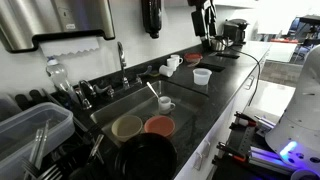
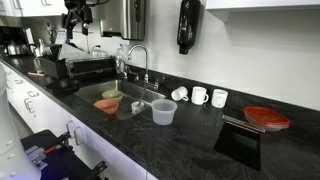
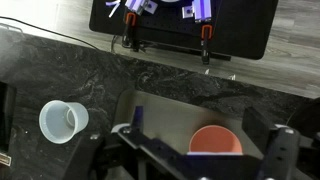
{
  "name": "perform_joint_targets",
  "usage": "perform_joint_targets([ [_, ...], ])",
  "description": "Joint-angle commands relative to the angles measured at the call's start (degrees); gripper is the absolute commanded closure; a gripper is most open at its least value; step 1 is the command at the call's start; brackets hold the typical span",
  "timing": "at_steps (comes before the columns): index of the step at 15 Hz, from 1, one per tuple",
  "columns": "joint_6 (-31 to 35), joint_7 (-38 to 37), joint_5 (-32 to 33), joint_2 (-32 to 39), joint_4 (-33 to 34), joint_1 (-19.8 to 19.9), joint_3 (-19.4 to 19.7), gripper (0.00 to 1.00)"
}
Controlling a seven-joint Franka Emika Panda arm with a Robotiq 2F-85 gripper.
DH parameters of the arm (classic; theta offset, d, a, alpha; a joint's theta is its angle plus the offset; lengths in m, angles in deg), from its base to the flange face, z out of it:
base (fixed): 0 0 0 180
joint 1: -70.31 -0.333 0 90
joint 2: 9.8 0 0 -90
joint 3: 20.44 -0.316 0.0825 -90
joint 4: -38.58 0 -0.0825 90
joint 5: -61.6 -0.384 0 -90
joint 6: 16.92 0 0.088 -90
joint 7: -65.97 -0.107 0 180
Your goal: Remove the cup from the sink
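Observation:
A small white cup (image 1: pixel 165 103) stands upright in the sink (image 1: pixel 118 103), next to an orange bowl (image 1: pixel 158 124) and a beige bowl (image 1: pixel 126 126). The cup also shows in the other exterior view (image 2: pixel 137 106). In the wrist view my gripper (image 3: pixel 207 135) is open and empty, well above the sink, with its fingers spread either side of the orange bowl (image 3: pixel 215 142). The cup is hidden there. I can make out the black gripper in both exterior views; the white arm (image 1: pixel 308 80) shows too.
A clear plastic cup (image 1: pixel 201 76) (image 2: pixel 163 112) (image 3: pixel 63 121) stands on the black counter beside the sink. White mugs (image 2: pixel 199 96) line the wall. The faucet (image 2: pixel 138 60) rises behind the sink. A dish rack (image 1: pixel 35 135) sits beside it.

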Motion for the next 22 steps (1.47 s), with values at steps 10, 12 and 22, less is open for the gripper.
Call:
perform_joint_targets([
  [10, 0.4, -2.4, 1.5, 0.5, 0.2, -1.1, 0.9, 0.0],
  [12, 2.6, -4.5, 2.0, 0.3, -0.5, -0.6, 1.3, 0.0],
  [22, 14.4, -5.0, 2.2, 3.7, -6.7, 2.6, 9.5, 0.0],
])
